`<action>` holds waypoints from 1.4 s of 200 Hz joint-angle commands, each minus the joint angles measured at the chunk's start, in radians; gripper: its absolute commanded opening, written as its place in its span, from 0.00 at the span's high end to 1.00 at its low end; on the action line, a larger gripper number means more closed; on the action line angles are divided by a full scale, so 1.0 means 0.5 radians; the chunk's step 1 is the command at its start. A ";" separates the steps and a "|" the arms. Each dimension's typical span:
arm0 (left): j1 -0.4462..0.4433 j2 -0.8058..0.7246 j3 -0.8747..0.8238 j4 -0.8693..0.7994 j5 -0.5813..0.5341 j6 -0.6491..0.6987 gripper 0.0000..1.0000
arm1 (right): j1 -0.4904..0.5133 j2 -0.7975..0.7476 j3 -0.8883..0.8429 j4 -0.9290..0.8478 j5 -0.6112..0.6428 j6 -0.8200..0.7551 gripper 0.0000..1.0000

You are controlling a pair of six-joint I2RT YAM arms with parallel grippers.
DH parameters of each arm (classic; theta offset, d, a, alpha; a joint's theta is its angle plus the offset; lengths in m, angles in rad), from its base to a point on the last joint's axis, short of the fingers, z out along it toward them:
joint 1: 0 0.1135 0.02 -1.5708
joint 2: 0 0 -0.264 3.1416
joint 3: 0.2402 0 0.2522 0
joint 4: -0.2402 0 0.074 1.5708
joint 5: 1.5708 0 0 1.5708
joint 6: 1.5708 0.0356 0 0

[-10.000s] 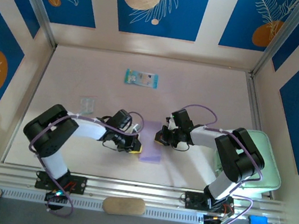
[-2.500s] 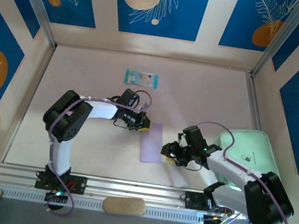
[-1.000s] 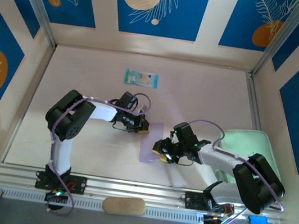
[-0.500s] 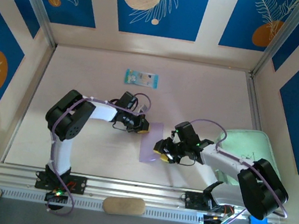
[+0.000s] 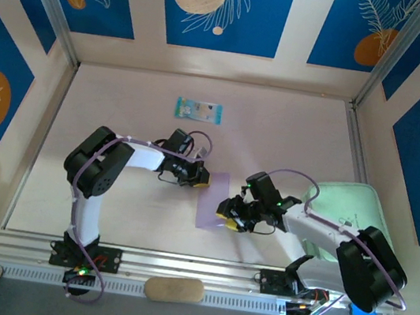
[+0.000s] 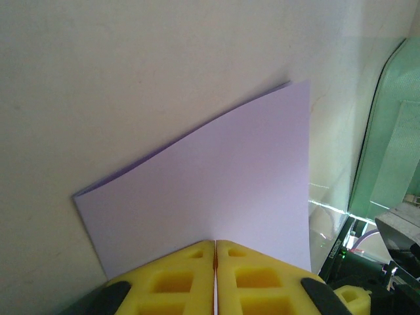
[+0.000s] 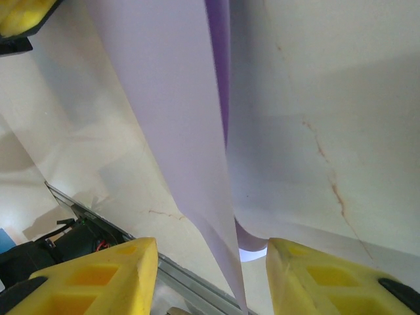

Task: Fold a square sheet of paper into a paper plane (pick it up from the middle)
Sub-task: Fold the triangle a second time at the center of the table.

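Left wrist: left gripper [image 6: 215, 245] at the once-folded square sheet of paper [image 6: 216, 177], right gripper [image 7: 211, 248] gaped astride it; most folds remained.

- Top view: the left gripper [image 5: 201, 178] covers a far corner of the square sheet of paper [image 5: 210, 197]; the right gripper [image 5: 224, 212] hides part of its right edge.
- Left wrist: the sheet's near edge vanishes behind the closed jaws; pinched or merely pressed, cannot tell.
- Right wrist: the sheet runs off top and bottom.
- The packet [image 5: 198, 110] has print too small to read.
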 commanded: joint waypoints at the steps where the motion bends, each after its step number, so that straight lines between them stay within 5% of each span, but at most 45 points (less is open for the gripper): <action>1: -0.018 0.087 -0.056 -0.185 -0.062 -0.005 0.91 | 0.024 -0.063 -0.010 -0.094 -0.006 0.042 0.53; 149: -0.018 0.090 -0.050 -0.179 -0.054 -0.011 0.91 | 0.036 -0.069 0.006 -0.132 0.005 0.045 0.53; 280: -0.018 0.075 -0.049 -0.166 -0.040 -0.032 0.91 | -0.027 0.084 -0.090 0.354 0.030 0.049 0.52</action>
